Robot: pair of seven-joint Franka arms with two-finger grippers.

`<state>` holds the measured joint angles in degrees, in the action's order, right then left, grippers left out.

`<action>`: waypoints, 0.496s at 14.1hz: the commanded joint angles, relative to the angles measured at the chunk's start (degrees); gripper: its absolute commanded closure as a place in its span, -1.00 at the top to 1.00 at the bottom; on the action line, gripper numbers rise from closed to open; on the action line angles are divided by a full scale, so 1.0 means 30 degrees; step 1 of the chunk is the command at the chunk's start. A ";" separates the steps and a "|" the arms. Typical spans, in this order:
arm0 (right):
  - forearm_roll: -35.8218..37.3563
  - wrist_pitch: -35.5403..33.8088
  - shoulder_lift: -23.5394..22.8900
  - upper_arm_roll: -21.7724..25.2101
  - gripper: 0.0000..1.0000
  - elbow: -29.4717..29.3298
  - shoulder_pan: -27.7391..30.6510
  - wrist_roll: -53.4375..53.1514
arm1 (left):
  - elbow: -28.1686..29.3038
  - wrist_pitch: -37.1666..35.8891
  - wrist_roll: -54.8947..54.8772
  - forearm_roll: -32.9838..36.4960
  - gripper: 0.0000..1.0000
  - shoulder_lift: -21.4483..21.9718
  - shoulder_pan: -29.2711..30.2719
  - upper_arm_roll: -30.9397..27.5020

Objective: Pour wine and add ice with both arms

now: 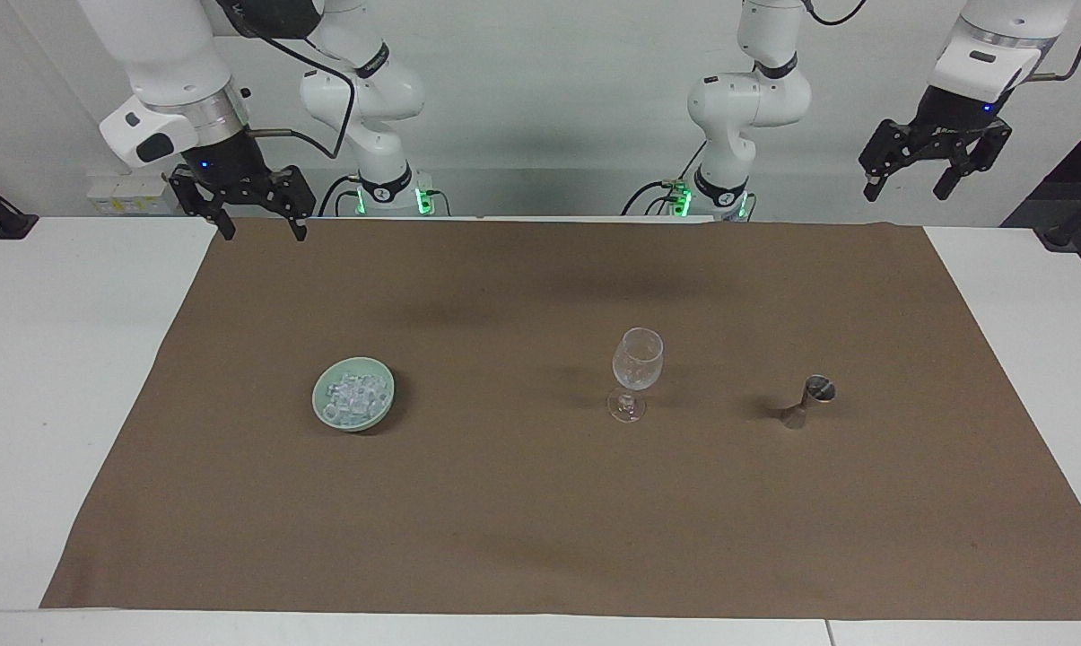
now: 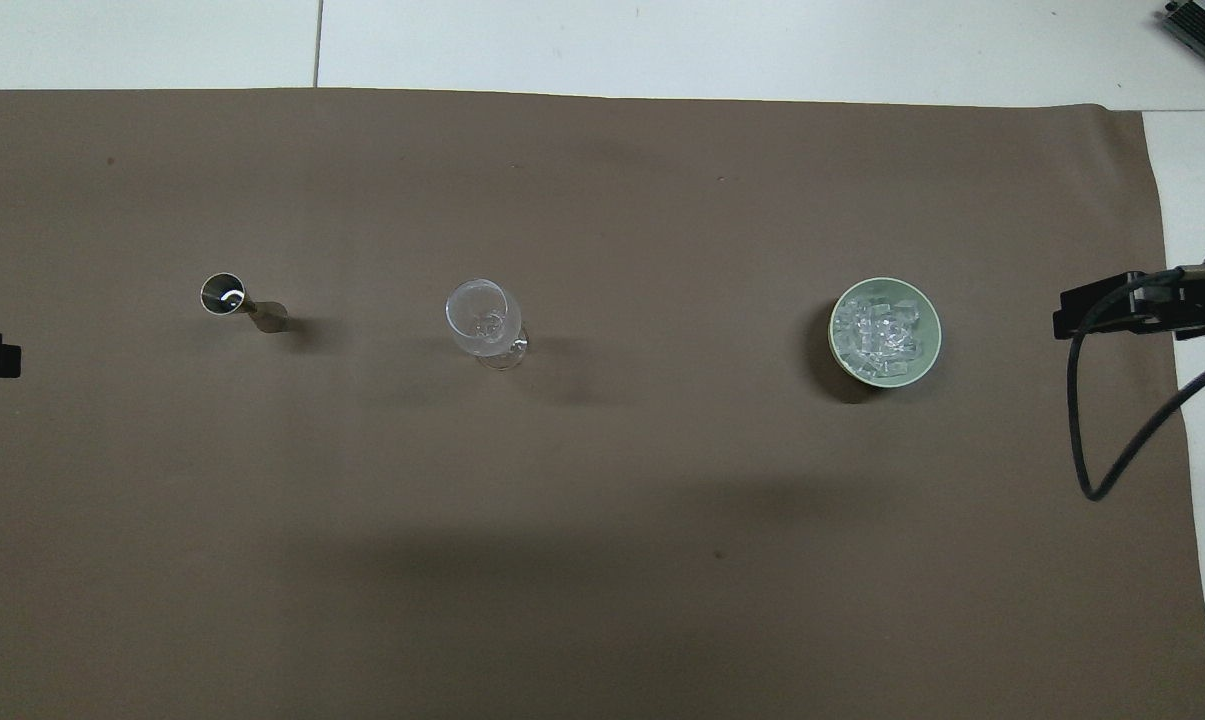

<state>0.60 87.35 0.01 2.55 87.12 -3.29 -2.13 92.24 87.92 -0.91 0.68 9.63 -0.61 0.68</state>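
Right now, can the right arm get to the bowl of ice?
Probably yes. The right gripper hangs open over the mat's edge at its own end, and nothing stands between it and the green bowl of ice.

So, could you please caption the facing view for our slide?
Both open grippers, left and right, raised above ice, wine glass and jigger.
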 commanded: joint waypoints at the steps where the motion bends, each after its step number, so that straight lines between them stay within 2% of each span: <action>1: -0.0317 -0.0173 -0.0093 -0.0117 1.00 -0.0184 0.0248 -0.0258 | -0.0131 -0.0302 -0.0108 0.0182 1.00 -0.0222 0.0379 0.0123; 7: -0.0317 -0.0173 -0.0093 -0.0117 1.00 -0.0184 0.0248 -0.0258 | -0.0101 -0.0126 -0.0166 0.0094 1.00 -0.1452 -0.0294 0.0358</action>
<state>0.60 87.35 0.01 2.55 87.12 -3.29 -2.13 92.49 87.81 -0.97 0.67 6.39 -0.49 1.83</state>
